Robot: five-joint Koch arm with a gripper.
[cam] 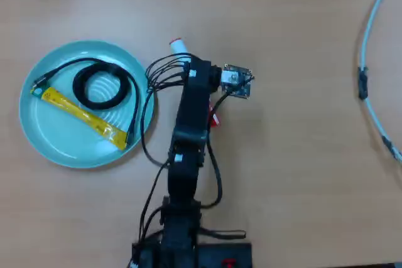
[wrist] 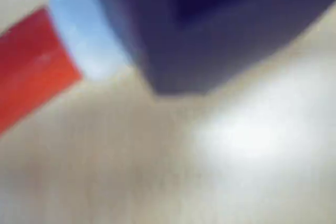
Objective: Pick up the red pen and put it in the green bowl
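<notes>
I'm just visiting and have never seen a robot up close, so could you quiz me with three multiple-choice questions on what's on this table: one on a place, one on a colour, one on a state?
1. Where does the flat yellow strip lie?
A. In the pale teal round dish
B. On bare table
C. Under the arm

2. What colour is the cap of the white-barrelled marker?
A. Blue
B. Red
C. Green

3. Is the marker in the dish?
A. Yes
B. No, the gripper holds it under the arm
C. No, it lies loose on the table

Answers: 1 A, the strip crosses the dish beside a coiled black cable. 2 B, the wrist view shows red. 3 B, overhead its ends poke out beside the arm.
</notes>
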